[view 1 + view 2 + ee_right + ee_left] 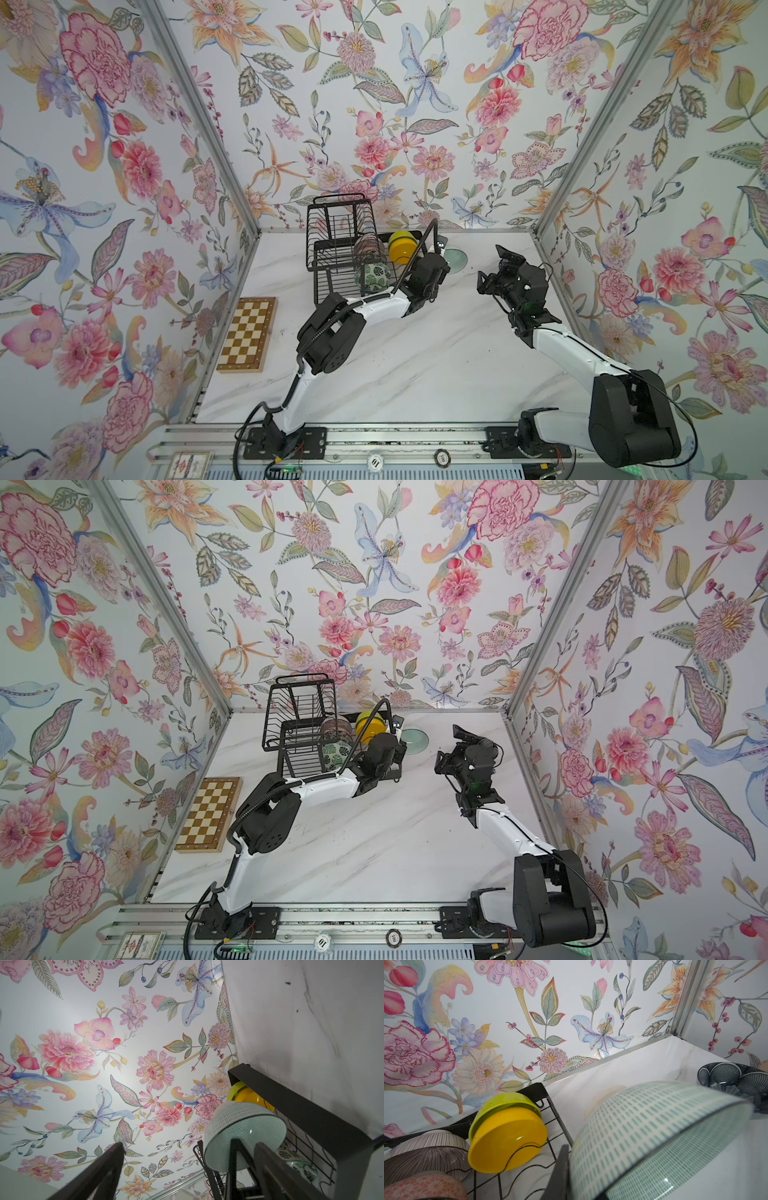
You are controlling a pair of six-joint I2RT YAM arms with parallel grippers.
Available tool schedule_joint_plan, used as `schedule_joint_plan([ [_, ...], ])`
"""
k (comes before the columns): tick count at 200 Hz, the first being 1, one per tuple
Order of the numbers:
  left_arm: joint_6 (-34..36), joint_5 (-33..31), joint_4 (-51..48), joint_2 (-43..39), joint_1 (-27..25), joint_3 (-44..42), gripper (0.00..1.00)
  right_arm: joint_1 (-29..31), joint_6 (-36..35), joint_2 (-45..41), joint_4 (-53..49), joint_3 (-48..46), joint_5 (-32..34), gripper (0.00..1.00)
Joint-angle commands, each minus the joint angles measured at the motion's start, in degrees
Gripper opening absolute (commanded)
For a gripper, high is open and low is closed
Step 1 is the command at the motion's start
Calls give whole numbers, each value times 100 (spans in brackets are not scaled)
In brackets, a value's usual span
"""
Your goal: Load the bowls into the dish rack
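My left gripper (444,255) is shut on the rim of the pale celadon bowl (458,260) (654,1136) and holds it tilted just off the right end of the black wire dish rack (332,232) (293,717). One of its fingers (560,1167) lies against the bowl's outer wall. In the rack stand the orange-yellow bowl (401,251), the lime green bowl (504,1099) behind it, a striped bowl (368,247), the green-leaf bowl (374,276) and a pink bowl (423,1187). A dark blue patterned bowl (726,1076) sits on the table beyond. My right gripper (495,268) (190,1167) hangs open and empty to the right.
A brown-and-cream chessboard (247,334) lies at the table's left edge. Flowered walls close in the white marble table (415,365) on three sides. The rack's raised upper basket (338,216) stands against the back wall.
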Motion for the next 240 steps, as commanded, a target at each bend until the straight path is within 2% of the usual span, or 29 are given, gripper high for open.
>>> schedule_joint_plan([
  [1,118,-173,530,-25,-108,127,0,116,613,225,815,-99,324,98],
  [53,100,-88,577,-23,-165,22,0,498,1088,830,1649,-1,495,94],
  [74,92,-50,652,-59,-191,-56,0,585,1064,1096,2187,79,607,87],
  [109,27,-59,858,-163,-218,-257,0,597,1033,1638,3097,415,434,69],
  [159,79,-168,1266,-298,-323,-579,0,721,1338,1924,3241,445,613,37],
  [240,322,-331,2469,-667,-377,-1381,0,845,1192,2170,3778,578,661,6],
])
